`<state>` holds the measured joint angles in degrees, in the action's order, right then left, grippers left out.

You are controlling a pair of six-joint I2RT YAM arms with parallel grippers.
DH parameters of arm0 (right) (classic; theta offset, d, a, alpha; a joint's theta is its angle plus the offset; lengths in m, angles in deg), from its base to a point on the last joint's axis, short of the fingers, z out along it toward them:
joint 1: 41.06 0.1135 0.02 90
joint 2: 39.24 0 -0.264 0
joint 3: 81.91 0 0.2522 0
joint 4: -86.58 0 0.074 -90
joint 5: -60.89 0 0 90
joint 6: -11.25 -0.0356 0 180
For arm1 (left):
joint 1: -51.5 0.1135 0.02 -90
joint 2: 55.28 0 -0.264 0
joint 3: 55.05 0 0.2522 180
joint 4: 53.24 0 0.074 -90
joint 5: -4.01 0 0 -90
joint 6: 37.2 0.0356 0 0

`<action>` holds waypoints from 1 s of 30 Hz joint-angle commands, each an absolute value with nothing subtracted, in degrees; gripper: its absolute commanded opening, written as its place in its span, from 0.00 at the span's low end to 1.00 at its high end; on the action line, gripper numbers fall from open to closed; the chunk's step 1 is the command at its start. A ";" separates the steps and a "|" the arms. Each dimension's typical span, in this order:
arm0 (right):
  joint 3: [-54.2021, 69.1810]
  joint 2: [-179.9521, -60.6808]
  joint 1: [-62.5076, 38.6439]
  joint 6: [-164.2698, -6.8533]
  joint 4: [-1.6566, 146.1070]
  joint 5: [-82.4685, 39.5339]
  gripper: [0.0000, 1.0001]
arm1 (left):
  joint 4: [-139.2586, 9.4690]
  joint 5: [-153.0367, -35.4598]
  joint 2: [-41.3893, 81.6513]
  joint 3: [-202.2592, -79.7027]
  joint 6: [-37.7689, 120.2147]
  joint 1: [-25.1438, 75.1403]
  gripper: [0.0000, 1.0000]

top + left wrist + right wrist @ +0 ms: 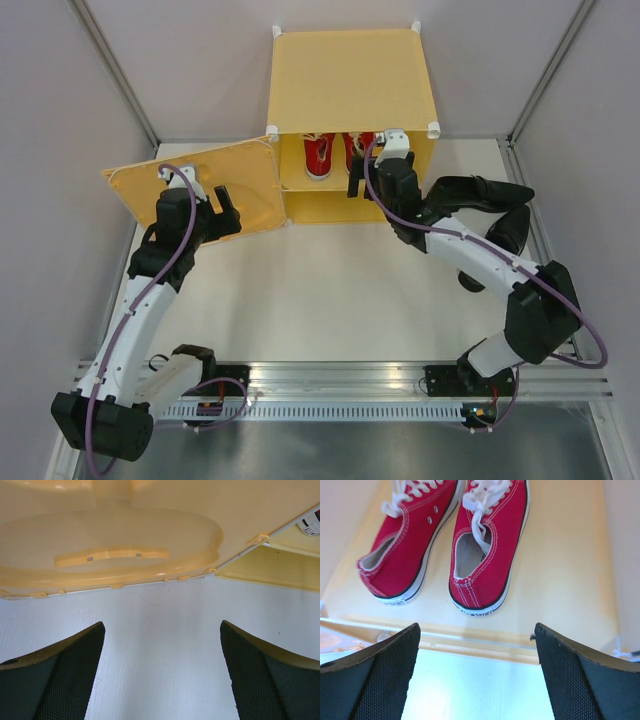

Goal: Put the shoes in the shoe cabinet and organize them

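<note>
The yellow-orange shoe cabinet stands at the back, its door swung open to the left. Two red sneakers sit side by side on the inner shelf, heels toward me. The right wrist view shows the left sneaker, the right sneaker and the shelf. Two black dress shoes lie on the table at the right, partly behind my right arm. My right gripper is open and empty just in front of the shelf edge. My left gripper is open and empty, facing the door's inner face.
Grey walls enclose the white table on the left, back and right. A metal rail with the arm bases runs along the near edge. The cabinet's lower compartment shows below the shelf.
</note>
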<state>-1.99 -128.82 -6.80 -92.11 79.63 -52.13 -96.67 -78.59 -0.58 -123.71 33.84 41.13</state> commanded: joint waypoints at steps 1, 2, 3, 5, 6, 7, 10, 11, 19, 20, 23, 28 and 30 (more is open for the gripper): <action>-2.57 -122.30 -6.96 -93.42 73.02 -48.36 0.98 | -95.39 -78.52 -0.87 -123.22 34.87 41.21 0.98; -3.01 -120.03 -6.87 -93.60 70.82 -48.18 0.98 | -95.30 -78.52 -0.96 -123.22 34.87 41.21 0.98; -3.54 -118.70 -6.96 -93.77 69.67 -48.27 0.98 | -95.39 -78.60 -0.96 -123.22 34.79 41.21 0.98; -5.38 -114.76 -6.87 -94.56 66.42 -48.44 0.98 | -95.39 -78.60 -0.96 -123.13 34.78 41.21 0.98; -6.09 -113.34 -6.96 -94.83 64.49 -48.71 0.98 | -95.39 -78.60 -0.96 -123.13 34.78 41.21 0.98; -7.49 -111.94 -6.96 -95.61 63.34 -48.97 0.98 | -95.39 -78.60 -0.87 -123.22 34.87 41.21 0.98; -9.86 -106.57 -7.04 -97.64 59.30 -52.21 0.97 | -95.39 -78.69 -0.87 -123.13 34.78 41.21 0.98; -10.40 -104.30 -7.22 -99.73 58.15 -54.40 0.96 | -95.30 -78.69 -0.87 -123.22 34.78 41.21 0.98; -13.65 -99.53 -16.88 -108.10 49.80 -58.37 0.93 | -95.47 -78.87 -0.61 -123.04 34.61 41.21 0.98; -13.83 -99.44 -19.15 -108.36 49.97 -58.38 0.93 | -95.39 -78.87 -0.61 -123.04 34.52 41.21 0.98; -14.70 -100.75 -23.98 -109.07 51.02 -58.20 0.92 | -95.39 -78.87 -0.35 -123.04 34.52 41.21 0.98; -14.88 -106.46 -31.21 -113.19 54.62 -56.97 0.92 | -95.56 -79.22 0.18 -123.13 34.52 41.21 0.98; -14.88 -108.48 -33.58 -115.12 57.42 -56.09 0.91 | -95.56 -79.22 0.36 -123.22 34.52 41.21 0.98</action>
